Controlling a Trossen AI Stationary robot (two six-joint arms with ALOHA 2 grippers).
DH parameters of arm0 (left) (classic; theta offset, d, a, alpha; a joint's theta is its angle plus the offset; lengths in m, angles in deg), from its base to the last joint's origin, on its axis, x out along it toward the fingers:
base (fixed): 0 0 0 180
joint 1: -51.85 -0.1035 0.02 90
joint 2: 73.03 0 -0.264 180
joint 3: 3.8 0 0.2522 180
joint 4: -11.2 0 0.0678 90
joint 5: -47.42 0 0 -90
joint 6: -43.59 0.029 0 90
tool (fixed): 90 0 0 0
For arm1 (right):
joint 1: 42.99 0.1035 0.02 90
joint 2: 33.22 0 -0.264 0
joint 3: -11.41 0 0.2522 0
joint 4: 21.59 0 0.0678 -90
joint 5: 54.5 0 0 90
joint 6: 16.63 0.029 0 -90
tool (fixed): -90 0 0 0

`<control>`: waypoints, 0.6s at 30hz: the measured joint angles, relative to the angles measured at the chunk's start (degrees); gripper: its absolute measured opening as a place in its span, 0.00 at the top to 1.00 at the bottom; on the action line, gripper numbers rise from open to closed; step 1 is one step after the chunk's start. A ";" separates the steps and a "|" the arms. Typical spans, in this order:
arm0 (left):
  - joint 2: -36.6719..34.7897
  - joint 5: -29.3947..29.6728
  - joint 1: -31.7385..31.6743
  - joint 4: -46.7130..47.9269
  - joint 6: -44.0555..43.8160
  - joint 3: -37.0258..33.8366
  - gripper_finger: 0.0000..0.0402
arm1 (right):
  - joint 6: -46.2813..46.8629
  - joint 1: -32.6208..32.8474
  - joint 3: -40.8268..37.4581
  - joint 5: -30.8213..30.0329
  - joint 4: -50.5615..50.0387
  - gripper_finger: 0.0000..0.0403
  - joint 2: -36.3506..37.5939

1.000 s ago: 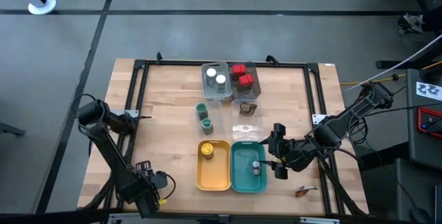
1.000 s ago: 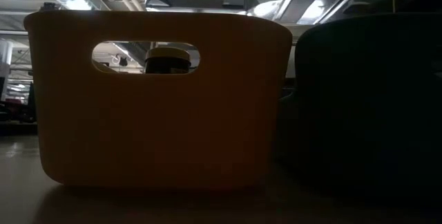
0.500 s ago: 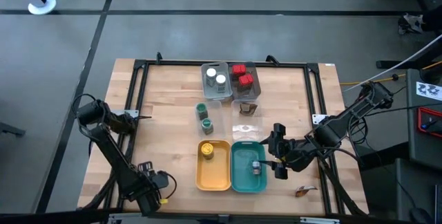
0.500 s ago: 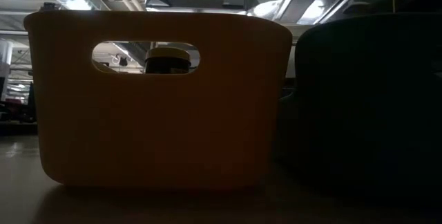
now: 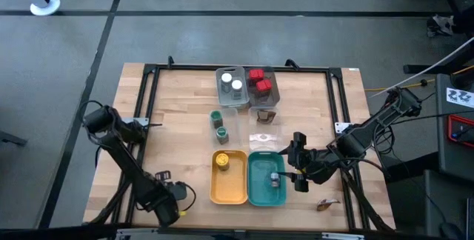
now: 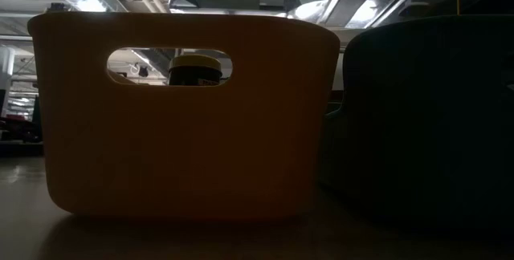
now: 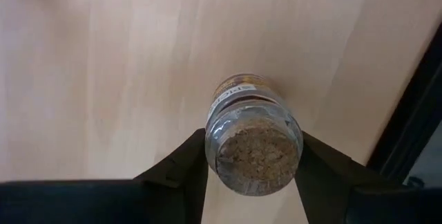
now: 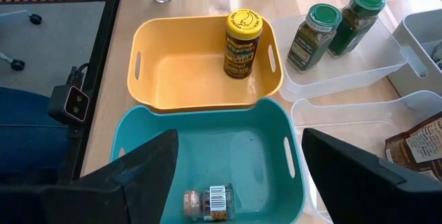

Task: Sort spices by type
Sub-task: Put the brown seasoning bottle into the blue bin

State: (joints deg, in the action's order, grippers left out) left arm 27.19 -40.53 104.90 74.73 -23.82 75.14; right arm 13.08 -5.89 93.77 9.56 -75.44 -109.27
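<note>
My left gripper [image 5: 160, 175] is near the table's near-left corner, shut on a clear jar of brown spice [image 7: 253, 141]. My right gripper [image 5: 286, 173] hangs open over the right side of the teal tray [image 8: 145, 141], where a small brown jar [image 8: 208, 204] lies on its side. A yellow-lidded jar [image 8: 242, 43] stands in the yellow tray [image 5: 229, 187] and shows through that tray's handle slot in the low view [image 6: 195, 69]. Two green-lidded jars [image 5: 218, 124] stand in a clear tray. White-lidded jars [image 5: 232, 82] and red tins [image 5: 259, 81] sit in the far trays. My left gripper pinches the jar's glass body near its cork lid between the two fingers [image 7: 188, 163], one on each side. The cork lid faces the wrist camera and the base points away toward the table top. Whether the jar touches the table, I cannot tell.
A brown packet [image 5: 266, 115] and a flat clear piece [image 5: 261, 138] lie mid-table behind the teal tray. A small brown item [image 5: 324, 205] lies near the near-right corner. Black frame rails [image 5: 148, 99] run along the table's sides. Bare wood shows on the table's left part.
My left arm has shifted a little toward the table's right along the near edge, its gripper moving with it. The right arm and the trays have kept still.
</note>
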 joint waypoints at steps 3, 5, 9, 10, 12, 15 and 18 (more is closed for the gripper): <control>-0.01 0.14 -2.13 0.37 4.34 0.60 0.60 | 0.00 0.00 0.00 -0.02 0.03 0.24 0.00; -0.60 0.21 -3.65 0.08 7.66 1.22 0.60 | 0.00 0.02 0.00 -0.02 0.06 0.24 0.00; -2.92 0.05 -6.92 0.29 14.35 2.38 0.60 | 0.00 0.01 0.00 -0.07 0.13 0.24 0.00; -3.65 0.04 -7.73 0.28 15.74 2.67 0.60 | 0.00 0.01 0.00 -0.08 0.14 0.24 0.00; -5.22 -0.07 -9.35 0.39 18.23 3.48 0.60 | -0.01 0.00 0.00 -0.13 0.17 0.24 0.00; -7.65 -0.19 -11.70 0.30 21.65 5.10 0.60 | -0.04 0.00 0.00 -0.96 1.13 0.24 -0.30; -9.73 -0.21 -14.26 0.17 25.02 6.98 0.60 | -0.22 0.00 0.00 -3.51 4.55 0.24 -1.50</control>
State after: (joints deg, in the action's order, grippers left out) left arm 17.46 -40.74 90.64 74.90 1.20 82.11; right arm 12.86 -5.89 93.77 6.06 -70.89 -110.77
